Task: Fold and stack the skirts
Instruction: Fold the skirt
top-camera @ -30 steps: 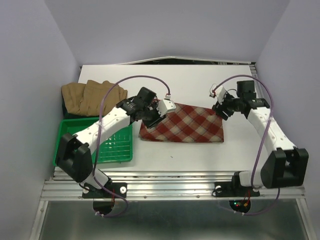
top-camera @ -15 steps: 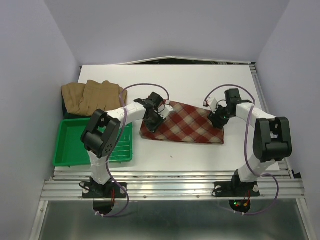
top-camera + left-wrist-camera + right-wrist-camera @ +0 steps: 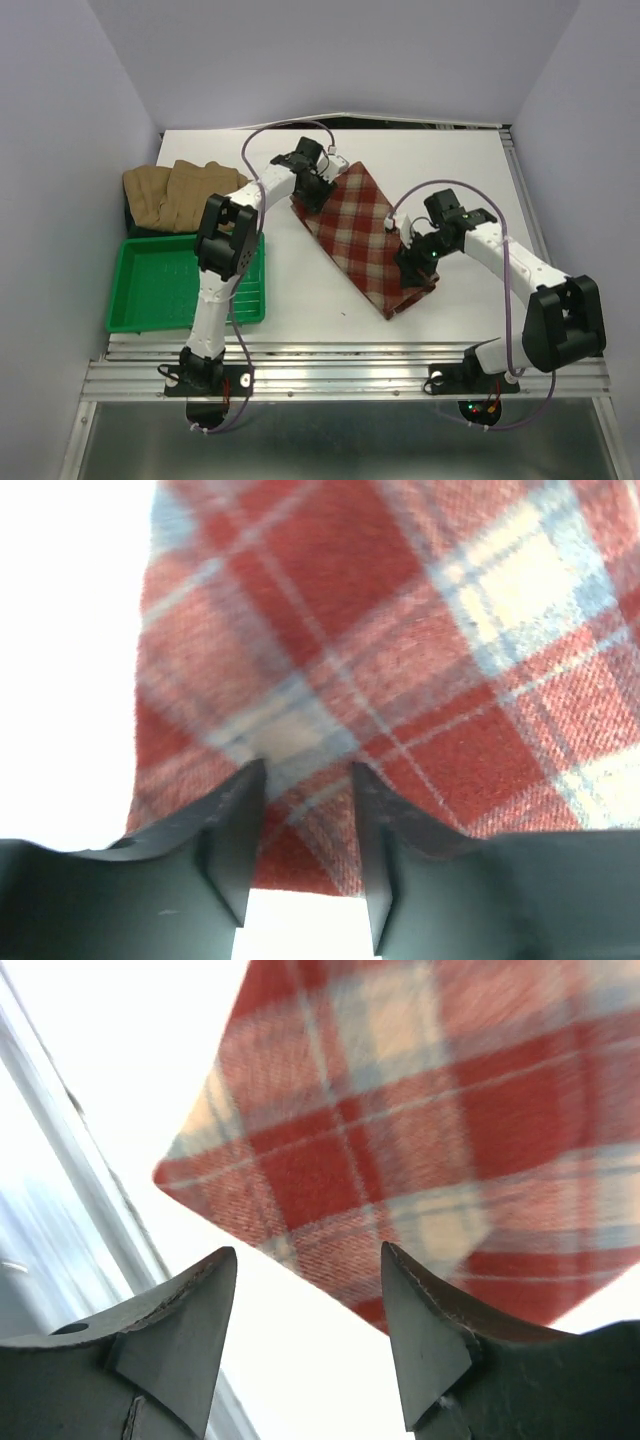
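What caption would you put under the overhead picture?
Left gripper and right gripper at opposite ends of a diagonal plaid skirt; tan skirts and green tray to the left.

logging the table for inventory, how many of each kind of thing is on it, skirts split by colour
plaid skirt: 1
tan skirts: 2, as far as the pile shows
green tray: 1
total: 4
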You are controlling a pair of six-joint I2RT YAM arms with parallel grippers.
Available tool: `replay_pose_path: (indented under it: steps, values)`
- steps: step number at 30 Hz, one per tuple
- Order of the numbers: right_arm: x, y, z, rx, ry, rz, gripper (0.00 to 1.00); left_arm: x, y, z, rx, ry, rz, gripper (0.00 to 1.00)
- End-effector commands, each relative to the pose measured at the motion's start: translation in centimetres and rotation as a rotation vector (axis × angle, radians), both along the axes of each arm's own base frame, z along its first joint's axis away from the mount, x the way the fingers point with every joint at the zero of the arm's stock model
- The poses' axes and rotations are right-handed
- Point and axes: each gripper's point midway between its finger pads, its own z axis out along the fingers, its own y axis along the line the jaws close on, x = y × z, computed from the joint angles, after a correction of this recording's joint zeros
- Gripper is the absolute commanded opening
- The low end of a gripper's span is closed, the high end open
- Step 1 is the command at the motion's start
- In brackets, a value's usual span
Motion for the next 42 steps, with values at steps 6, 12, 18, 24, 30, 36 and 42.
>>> replay_pose_path:
  steps: [6, 12, 18, 24, 30, 36, 42]
  values:
    - [7.4, 3.4, 6.3, 0.177, -0.062, -0.153, 0.63, -2.7, 1.1, 14.3, -0.147, -0.397, -0.127, 0.65]
    - [6.5, 2.6, 1.8, 0.123, 0.000, -0.060, 0.58, -10.6, 3.6, 14.3, -0.081, -0.516, -0.233, 0.77]
    - [2.3, 3.3, -3.0, 0.075, 0.116, 0.000, 0.53, -16.1, 5.0, 11.9, -0.029, -0.537, -0.251, 0.77]
    - [2.2, 7.8, -6.2, 0.116, 0.269, -0.112, 0.47, -19.6, 6.2, 13.1, -0.097, -0.655, -0.341, 0.99]
    - [7.8, 13.9, -6.7, 0.233, 0.336, -0.297, 0.48, -24.7, 5.4, 8.7, 0.083, -0.710, -0.572, 0.99]
    - [11.7, 17.5, -1.9, 0.370, 0.355, -0.317, 0.50, -26.2, 4.0, 5.7, 0.181, -0.782, -0.636, 0.98]
    - [12.5, 17.6, 4.1, 0.436, 0.211, -0.260, 0.52, -25.3, 3.9, 3.5, 0.289, -0.816, -0.648, 0.98]
